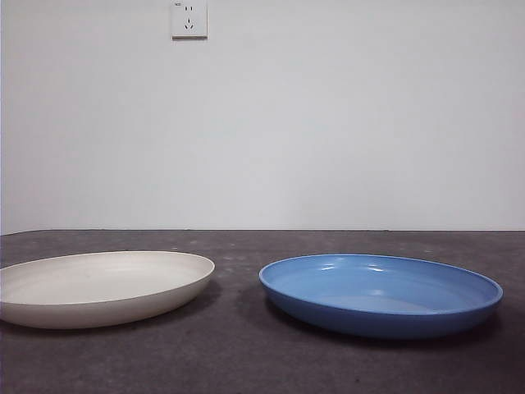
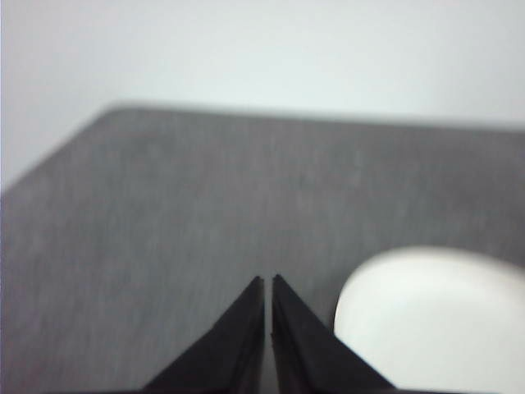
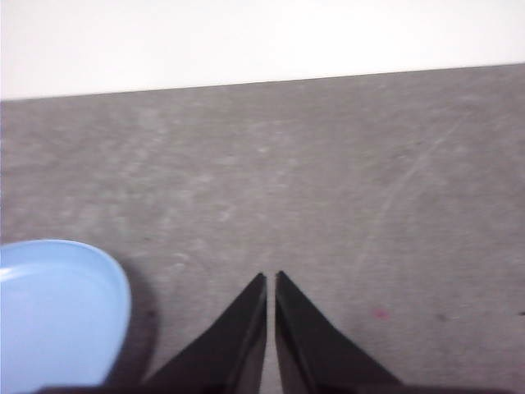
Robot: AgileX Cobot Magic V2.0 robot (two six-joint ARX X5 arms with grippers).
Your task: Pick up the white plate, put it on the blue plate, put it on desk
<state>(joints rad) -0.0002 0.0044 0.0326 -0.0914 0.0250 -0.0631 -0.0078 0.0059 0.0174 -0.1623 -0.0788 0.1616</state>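
The desk (image 1: 246,361) is the biggest thing, dark grey & speckled, w/ a plain white wall (image 1: 328,123) behind it. On the wall, up high, is a small white socket (image 1: 189,19). Two plates sit flat on the desk, side by side, w/ a gap of bare desk between them, not touching. The white plate (image 1: 98,287) is on the left in the front view & part of it goes off the edge of the pic. The blue plate (image 1: 380,294) is on the right, shiny inside. Nothing is in either plate. No arm shows in the front view. The left gripper (image 2: 268,283) is up over bare desk, just beside the white plate, jaws pressed almost together w/ only a thin slit, holding nothing. The right gripper (image 3: 271,279) is over bare desk too, near the blue plate's rim, jaws closed the same way & holding nothing.
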